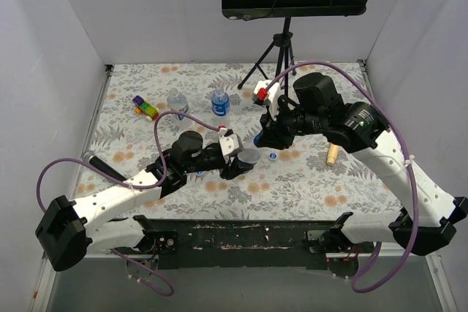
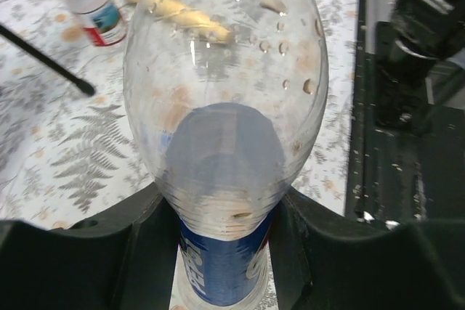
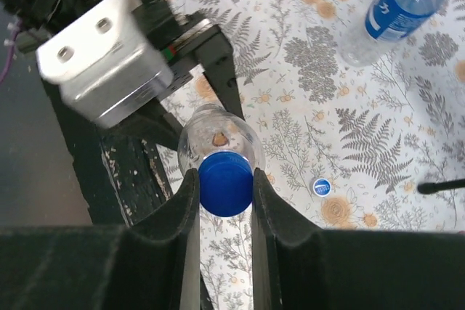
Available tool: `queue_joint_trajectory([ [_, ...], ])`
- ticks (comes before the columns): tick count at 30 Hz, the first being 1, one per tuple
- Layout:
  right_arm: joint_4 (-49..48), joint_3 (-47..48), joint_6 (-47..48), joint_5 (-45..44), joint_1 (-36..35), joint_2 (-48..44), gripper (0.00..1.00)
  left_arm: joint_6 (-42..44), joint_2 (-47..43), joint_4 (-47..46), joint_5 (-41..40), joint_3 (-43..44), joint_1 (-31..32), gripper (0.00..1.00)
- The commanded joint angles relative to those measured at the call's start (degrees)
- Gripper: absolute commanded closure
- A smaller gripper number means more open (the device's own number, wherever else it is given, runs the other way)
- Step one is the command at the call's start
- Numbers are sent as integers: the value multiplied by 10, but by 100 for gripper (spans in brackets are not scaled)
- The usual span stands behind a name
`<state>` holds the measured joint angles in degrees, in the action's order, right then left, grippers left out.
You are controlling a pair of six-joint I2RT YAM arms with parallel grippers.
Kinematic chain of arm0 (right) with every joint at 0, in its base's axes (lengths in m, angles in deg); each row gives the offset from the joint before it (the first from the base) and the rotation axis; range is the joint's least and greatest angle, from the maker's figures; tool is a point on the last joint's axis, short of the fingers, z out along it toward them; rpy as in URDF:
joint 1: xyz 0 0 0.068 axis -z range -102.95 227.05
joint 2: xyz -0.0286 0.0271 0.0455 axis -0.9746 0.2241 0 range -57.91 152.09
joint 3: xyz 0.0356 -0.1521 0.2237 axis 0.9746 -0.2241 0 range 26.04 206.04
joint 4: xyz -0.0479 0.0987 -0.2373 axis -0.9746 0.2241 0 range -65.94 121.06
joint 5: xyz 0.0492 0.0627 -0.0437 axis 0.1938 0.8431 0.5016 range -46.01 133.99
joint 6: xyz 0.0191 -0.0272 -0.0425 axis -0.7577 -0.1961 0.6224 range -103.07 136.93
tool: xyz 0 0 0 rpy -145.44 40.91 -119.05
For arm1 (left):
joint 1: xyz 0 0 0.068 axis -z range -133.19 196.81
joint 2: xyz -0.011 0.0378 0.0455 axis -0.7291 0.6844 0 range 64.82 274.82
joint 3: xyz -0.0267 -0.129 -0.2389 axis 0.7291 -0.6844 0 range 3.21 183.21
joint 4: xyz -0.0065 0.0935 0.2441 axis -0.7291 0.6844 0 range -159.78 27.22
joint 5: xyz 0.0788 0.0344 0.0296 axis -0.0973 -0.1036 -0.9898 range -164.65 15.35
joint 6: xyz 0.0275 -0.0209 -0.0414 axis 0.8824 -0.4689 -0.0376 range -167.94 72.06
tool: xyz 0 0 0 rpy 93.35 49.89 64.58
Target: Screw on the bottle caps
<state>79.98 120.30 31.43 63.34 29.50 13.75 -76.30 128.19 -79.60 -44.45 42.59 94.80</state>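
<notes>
The flower-patterned table (image 1: 307, 180) has both arms meeting over its middle. The left gripper (image 2: 225, 252) is clamped around the blue label of a clear bottle (image 2: 225, 107), with a finger pressed to each side. Two more bottles (image 1: 176, 101) stand upright and uncapped, near each other, toward the far side of the table and well apart from the work.

The right gripper (image 3: 225, 176) is closed on a blue cap (image 3: 226, 185), pinching its rim between both fingers. From the right wrist view the cap sits directly in front of the held bottle's mouth, and through the clear plastic in the left wrist view a greyish round shape shows just above the label. Whether the threads have caught cannot be made out.

The step in hand looks like starting this cap on its bottle. The next move calls for keeping the cap square to the neck, pressing lightly and turning the right wrist while the left holds firm against the twist. A loose cap (image 3: 320, 186) lies on the table just beside the work, for a later bottle.
</notes>
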Motion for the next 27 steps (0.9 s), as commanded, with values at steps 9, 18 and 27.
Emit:
queue_joint_trajectory([
  [9,-77,-59,-217,-192,-4,0,99,8,-31,-93,-404,-29,75,58],
  [18,-45,-41,-172,-221,5,9,99,-27,-24,-100,-409,-26,72,3],
  [27,16,-16,-129,-287,138,31,99,-97,-40,-98,-358,-17,2,2],
])
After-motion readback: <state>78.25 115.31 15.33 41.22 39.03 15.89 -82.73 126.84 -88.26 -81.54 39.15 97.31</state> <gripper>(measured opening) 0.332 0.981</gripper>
